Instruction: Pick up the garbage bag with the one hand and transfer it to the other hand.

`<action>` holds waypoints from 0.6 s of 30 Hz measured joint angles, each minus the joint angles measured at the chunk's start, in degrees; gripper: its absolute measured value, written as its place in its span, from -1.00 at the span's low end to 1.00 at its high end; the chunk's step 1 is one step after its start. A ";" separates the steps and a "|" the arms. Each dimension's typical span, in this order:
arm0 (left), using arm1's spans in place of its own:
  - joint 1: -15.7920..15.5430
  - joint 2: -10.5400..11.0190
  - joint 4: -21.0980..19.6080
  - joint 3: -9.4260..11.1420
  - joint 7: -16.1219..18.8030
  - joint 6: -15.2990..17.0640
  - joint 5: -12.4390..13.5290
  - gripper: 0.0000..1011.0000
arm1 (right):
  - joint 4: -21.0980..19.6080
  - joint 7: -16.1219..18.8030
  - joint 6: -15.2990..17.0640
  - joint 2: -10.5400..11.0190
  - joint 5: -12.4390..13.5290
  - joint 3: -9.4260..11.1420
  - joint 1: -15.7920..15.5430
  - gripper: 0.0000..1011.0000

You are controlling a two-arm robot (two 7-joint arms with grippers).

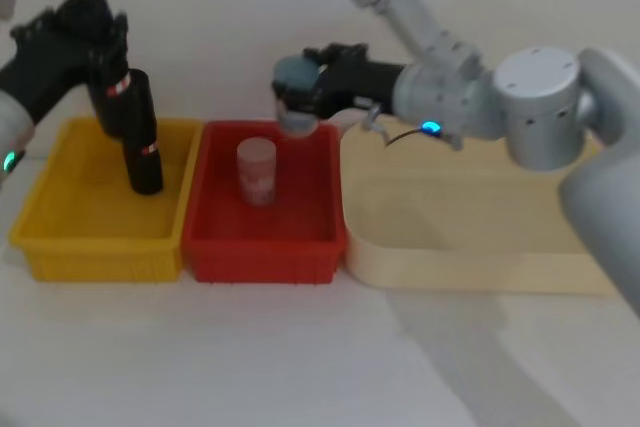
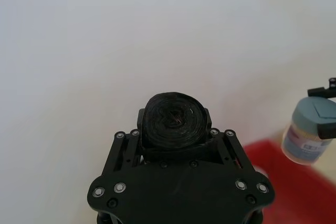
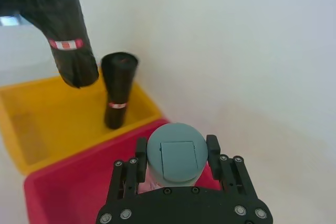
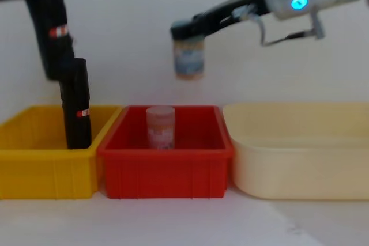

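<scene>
My left gripper (image 2: 174,131) clamps the garbage bag (image 4: 54,50) above a spare roll (image 4: 76,96), but my right gripper (image 3: 177,153) is clutching a jar (image 4: 188,57).

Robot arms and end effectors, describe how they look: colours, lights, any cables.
Both end effectors are black, flat-plated and studded with silver screws: the left end effector and the right end effector. The right arm is silver-grey with rounded joints, a blue light and a thin dark cable near the wrist. The left arm shows a green light.
</scene>
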 joint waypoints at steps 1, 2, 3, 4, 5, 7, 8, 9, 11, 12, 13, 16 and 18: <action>-0.81 -0.29 -0.62 0.14 0.08 0.28 0.11 0.01 | -1.75 -0.23 0.44 1.09 0.05 0.68 -0.30 0.31; -1.17 -0.44 -0.84 0.22 0.08 0.42 0.14 0.01 | -2.48 -0.34 0.74 1.58 0.14 0.99 -0.48 0.31; -1.93 -0.74 -1.15 0.39 0.04 0.71 0.15 0.01 | -3.19 -0.40 0.90 2.07 0.19 1.28 -0.67 0.31; -2.35 -0.93 -1.26 0.52 -0.03 0.83 0.15 0.01 | -4.88 -0.68 1.47 3.21 0.44 2.00 -1.28 0.31; -2.74 -1.10 -1.33 0.64 -0.11 0.96 0.15 0.01 | -5.65 -0.78 1.70 3.75 0.55 2.34 -1.60 0.31; -4.04 -1.78 -1.35 1.12 -0.50 1.38 0.11 0.01 | -7.85 -1.22 2.39 5.22 1.06 3.44 -2.58 0.31; -4.48 -2.01 -1.32 1.30 -0.69 1.56 0.10 0.01 | -8.63 -1.32 2.55 5.70 1.19 3.79 -3.00 0.31; -4.88 -2.25 -1.22 1.48 -0.86 1.68 0.07 0.01 | -9.31 -1.55 2.83 6.17 1.39 4.13 -3.44 0.31; -5.77 -2.84 -0.88 1.93 -1.21 1.93 0.00 0.01 | -11.82 -2.13 3.49 7.82 1.96 5.45 -4.98 0.31; -6.65 -3.43 -0.41 2.44 -1.63 2.21 -0.13 0.01 | -12.54 -2.32 3.72 8.30 2.14 5.82 -5.48 0.31; -6.89 -3.60 -0.28 2.61 -1.84 2.33 -0.20 0.01 | -13.89 -2.72 4.03 9.33 2.52 6.55 -6.68 0.31; -8.44 -4.63 0.76 3.64 -2.82 2.80 -0.57 0.01 | -16.73 -3.53 4.47 11.09 3.32 8.39 -8.85 0.31; -9.46 -5.27 1.58 4.37 -3.72 3.17 -0.91 0.01 | -18.37 -4.23 4.73 12.24 4.04 9.70 -10.49 0.31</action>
